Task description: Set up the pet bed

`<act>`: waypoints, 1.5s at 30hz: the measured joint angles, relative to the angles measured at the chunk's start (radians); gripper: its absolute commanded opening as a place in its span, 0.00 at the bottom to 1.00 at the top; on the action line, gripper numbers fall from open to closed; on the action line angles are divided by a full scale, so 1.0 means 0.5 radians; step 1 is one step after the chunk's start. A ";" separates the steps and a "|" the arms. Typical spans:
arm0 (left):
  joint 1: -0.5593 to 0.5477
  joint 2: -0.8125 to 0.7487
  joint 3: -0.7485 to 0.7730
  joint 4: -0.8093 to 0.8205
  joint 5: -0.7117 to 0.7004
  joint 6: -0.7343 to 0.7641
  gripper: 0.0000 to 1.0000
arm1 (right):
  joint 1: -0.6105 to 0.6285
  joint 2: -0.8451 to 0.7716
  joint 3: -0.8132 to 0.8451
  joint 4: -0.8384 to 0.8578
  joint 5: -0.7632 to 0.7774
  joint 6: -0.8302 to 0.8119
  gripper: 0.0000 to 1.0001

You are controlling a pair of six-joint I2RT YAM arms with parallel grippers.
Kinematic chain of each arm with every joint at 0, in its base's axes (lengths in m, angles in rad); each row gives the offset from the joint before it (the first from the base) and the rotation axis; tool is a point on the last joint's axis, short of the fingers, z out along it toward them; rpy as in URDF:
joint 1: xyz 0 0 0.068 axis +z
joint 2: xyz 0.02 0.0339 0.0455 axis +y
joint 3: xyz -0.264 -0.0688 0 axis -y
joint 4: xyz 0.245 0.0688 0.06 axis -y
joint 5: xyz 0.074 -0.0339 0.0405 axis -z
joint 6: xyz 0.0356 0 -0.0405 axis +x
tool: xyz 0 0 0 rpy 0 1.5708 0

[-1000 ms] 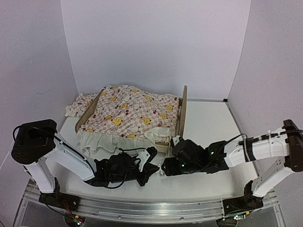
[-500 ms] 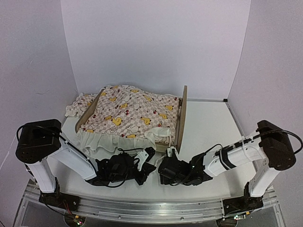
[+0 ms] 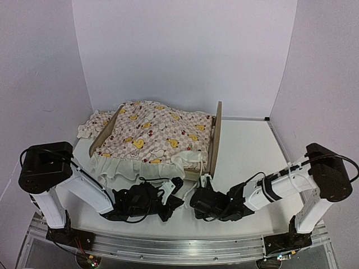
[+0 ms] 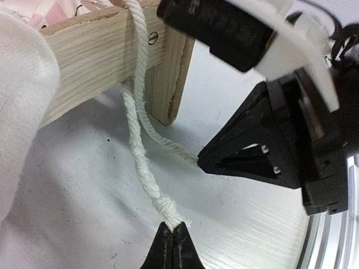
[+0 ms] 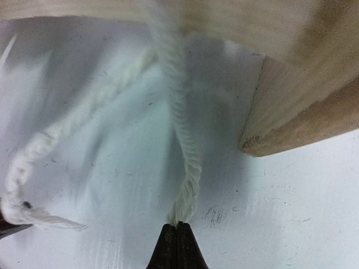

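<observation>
While both grippers sit at its lower-right leg, the pet bed [image 3: 216,131] stands centre-left in the top view.
Left gripper [image 4: 171,228] is clamped on a knotted white cord [image 4: 136,134]; right gripper [image 5: 178,227] pinches a second cord end [image 5: 188,168]. Bare table [image 3: 252,148] lies to the bed's right.

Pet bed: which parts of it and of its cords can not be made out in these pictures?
- Pet bed base: top view, hidden under the duck-print cover.
- Where the knotted cord is tied: left wrist view, cut off by the top edge.
- Upper part of the other cord: right wrist view, blurred.
</observation>
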 measured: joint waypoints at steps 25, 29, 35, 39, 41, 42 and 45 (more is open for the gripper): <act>-0.081 -0.046 0.005 -0.044 0.038 -0.099 0.00 | -0.002 -0.268 0.350 0.085 0.132 -0.446 0.46; -0.095 -0.124 -0.006 -0.040 0.043 -0.093 0.00 | -0.002 -0.435 0.232 0.000 -0.009 -0.410 0.52; -0.093 -0.185 -0.006 -0.019 0.017 -0.087 0.00 | 0.024 -0.708 0.142 -0.128 -0.172 -0.431 0.53; -0.076 -0.215 -0.005 -0.029 -0.027 -0.066 0.00 | 0.027 -0.801 -0.049 -0.018 -0.212 -0.478 0.47; -0.063 -0.227 -0.005 -0.040 -0.045 -0.056 0.00 | 0.027 -0.758 -0.162 0.058 -0.218 -0.486 0.44; -0.055 -0.233 -0.005 -0.043 -0.059 -0.052 0.00 | 0.027 -0.743 -0.175 0.066 -0.218 -0.488 0.42; -0.036 -0.254 -0.005 -0.063 -0.082 -0.039 0.00 | 0.027 -0.584 -0.230 0.177 -0.216 -0.481 0.42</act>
